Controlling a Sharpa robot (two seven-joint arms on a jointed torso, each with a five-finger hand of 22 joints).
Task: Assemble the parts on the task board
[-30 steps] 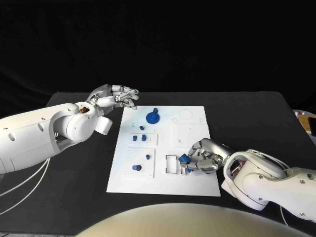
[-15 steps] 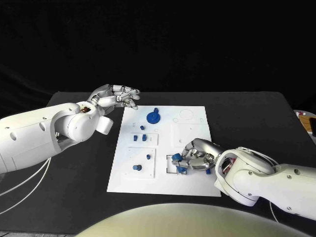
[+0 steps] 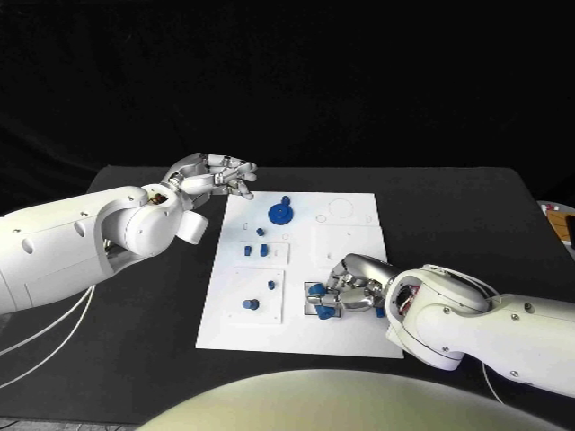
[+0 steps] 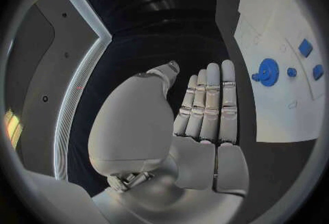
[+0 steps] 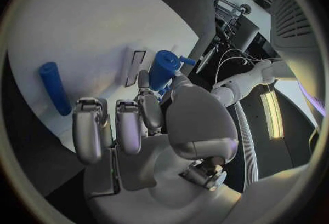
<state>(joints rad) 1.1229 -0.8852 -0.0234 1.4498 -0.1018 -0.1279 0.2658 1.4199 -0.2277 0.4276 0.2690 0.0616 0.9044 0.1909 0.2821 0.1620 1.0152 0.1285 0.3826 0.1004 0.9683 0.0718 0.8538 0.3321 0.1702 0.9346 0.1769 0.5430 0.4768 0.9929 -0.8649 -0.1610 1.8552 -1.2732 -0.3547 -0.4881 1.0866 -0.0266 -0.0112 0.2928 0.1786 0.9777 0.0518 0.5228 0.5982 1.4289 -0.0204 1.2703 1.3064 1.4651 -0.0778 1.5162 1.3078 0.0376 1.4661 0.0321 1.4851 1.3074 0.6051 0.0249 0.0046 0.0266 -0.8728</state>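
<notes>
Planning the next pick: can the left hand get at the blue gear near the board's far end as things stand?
Probably yes. The left hand hovers open just off the task board's far left corner, holding nothing, and the blue gear lies uncovered beside it. The right hand is busy at the near end.

Glossy white rounded arm shells, silver segmented hands, thin white cables by left arm.
</notes>
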